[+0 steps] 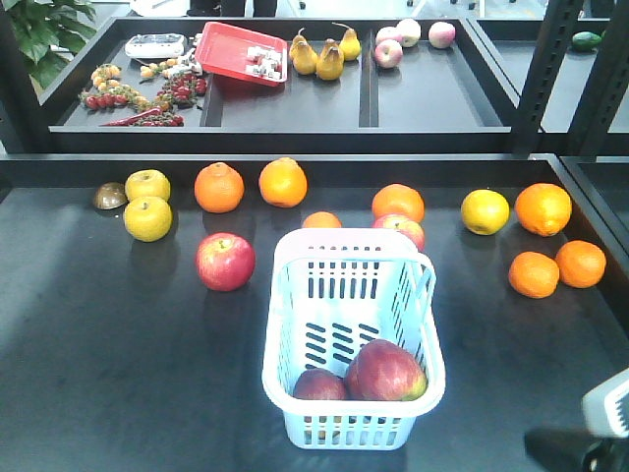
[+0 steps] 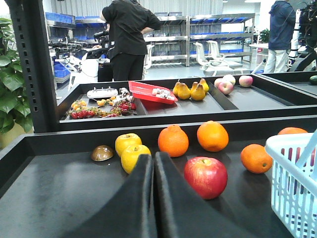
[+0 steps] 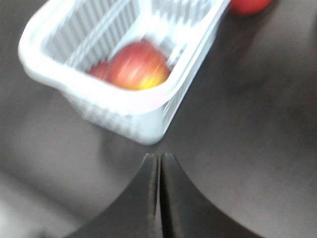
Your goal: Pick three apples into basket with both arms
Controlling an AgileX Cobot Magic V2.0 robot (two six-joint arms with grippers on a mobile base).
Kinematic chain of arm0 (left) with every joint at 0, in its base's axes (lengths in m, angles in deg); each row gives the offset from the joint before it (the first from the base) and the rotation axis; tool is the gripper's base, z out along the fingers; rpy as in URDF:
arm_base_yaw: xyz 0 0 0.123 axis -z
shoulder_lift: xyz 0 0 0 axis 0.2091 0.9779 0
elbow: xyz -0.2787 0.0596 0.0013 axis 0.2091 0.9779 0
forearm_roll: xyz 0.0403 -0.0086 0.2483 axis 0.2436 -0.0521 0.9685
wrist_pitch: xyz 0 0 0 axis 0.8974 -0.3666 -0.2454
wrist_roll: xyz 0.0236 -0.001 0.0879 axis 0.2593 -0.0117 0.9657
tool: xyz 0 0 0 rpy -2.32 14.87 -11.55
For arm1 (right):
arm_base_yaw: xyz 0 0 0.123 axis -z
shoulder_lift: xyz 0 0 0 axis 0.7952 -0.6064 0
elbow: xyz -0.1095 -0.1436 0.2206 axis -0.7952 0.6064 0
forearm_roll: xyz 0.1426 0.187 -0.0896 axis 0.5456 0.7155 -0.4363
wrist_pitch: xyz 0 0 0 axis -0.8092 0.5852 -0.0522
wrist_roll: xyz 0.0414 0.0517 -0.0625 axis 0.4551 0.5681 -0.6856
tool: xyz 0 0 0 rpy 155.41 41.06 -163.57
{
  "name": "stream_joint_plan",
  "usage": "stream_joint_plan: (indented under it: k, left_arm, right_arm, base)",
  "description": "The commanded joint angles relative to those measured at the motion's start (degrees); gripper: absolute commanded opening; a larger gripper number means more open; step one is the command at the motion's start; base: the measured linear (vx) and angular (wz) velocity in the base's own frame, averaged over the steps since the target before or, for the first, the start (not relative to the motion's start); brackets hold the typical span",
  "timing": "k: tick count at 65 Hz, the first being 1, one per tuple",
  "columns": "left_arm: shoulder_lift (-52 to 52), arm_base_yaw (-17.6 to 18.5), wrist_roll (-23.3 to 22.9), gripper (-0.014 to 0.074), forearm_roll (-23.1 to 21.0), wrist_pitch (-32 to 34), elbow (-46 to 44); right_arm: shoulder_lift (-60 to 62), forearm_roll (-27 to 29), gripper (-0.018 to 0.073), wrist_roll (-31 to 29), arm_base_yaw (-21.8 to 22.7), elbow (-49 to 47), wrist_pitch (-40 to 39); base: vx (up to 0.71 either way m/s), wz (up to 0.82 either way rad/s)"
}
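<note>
The basket (image 1: 354, 339) lies with its long axis from 6 to 12 o'clock, holding three apples (image 1: 384, 370), while the left gripper (image 2: 154, 166) and the right gripper (image 3: 159, 163) are both clenched and hold nothing.

Open tabletop left of the basket, crowded fruit behind it.

You have bare dark table (image 1: 108, 364) in front of the loose apple (image 1: 225, 262), and the basket (image 1: 295, 388) mouth is open from above. Behind that apple, oranges (image 1: 218, 187) and yellow fruit (image 1: 147, 218) crowd the row; the rear shelf rail (image 1: 275, 141) blocks beyond.
</note>
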Motion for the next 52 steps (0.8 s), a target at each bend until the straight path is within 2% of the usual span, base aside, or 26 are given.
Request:
stream_joint_plan:
  k: [1,7,12,30,36,42,52]
  left_arm:
    - [-1.24,-0.02,-0.45,-0.0007,-0.14,4.03,1.07]
    - [-1.24,-0.02,-0.45,-0.0007,-0.14,4.03,1.07]
    - [-1.24,-0.02,-0.45,-0.0007,-0.14,4.03,1.07]
    - [-1.24,-0.02,-0.45,-0.0007,-0.14,4.03,1.07]
    - [-1.24,-0.02,-0.45,-0.0007,-0.14,4.03,1.07]
    - [-1.24,-0.02,-0.45,-0.0007,-0.14,4.03,1.07]
    - [-1.24,-0.02,-0.45,-0.0007,-0.14,4.03,1.07]
  right_arm:
    - [1.80,0.00,-0.0004,6.07,0.02,2.60,-14.21]
    - [6.12,-2.51,-0.0004,12.49,0.02,7.43,-21.25]
    - [10.33,-5.13,-0.0004,16.05,0.08,10.48,-22.99]
    - [23.74,-9.61,-0.0004,16.57,0.13,18.14,-23.13]
    - [26.13,-12.03,-0.0004,17.39,0.47,18.24,-20.97]
    - [27.94,-12.59,-0.0004,18.18,3.58,18.24,-19.96]
    - [32.61,-14.97,-0.0004,20.71,11.70,18.29,-19.08]
  base:
    - [0.00,0.00]
    - [0.00,0.00]
    - [0.00,0.00]
    - [0.00,0.00]
    - [0.00,0.00]
    - [0.00,0.00]
    - [0.00,0.00]
